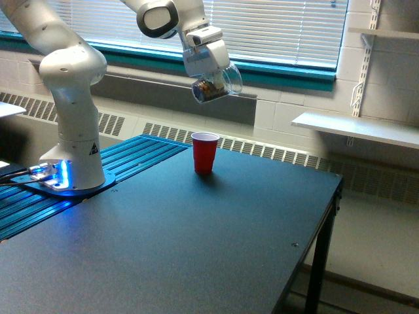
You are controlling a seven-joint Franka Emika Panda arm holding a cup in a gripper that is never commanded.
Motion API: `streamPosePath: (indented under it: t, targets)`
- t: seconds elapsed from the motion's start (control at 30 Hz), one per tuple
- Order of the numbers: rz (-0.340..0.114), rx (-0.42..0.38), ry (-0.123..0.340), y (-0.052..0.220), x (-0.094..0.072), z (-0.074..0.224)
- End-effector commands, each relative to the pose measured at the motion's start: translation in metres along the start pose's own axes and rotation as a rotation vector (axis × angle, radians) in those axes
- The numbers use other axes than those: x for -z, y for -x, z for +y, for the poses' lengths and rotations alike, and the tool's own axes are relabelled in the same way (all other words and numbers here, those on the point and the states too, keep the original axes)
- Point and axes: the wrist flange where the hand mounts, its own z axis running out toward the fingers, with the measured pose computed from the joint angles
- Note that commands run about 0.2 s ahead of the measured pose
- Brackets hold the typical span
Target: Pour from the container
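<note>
My fingers (211,78) are clamped on the container (217,85), tipped steeply on its side in the air above the red cup (204,152) on the worktop (196,242). I judge I'm mid-pour; next I'd hold the mouth over that cup

You are looking at: one clear container (218,84), tilted, carrying dark contents; one red cup (205,152), standing upright; one worktop (196,242); one arm with one end effector (211,77) gripping the container.
</note>
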Motion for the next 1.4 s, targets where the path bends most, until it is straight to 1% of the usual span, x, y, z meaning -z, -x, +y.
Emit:
streamPosePath:
  t: [0.03,0.5,0.9,1.07,1.4]
  targets:
    - [-0.018,0.088,-0.003,0.011,0.002,0.002]
    - [-0.064,0.165,0.002,0.027,0.002,0.004]
    - [-0.105,0.243,0.002,0.033,-0.004,-0.007]
    - [-0.117,0.265,-0.004,0.034,-0.007,-0.013]
    - [-0.145,0.313,0.001,0.037,-0.011,-0.021]
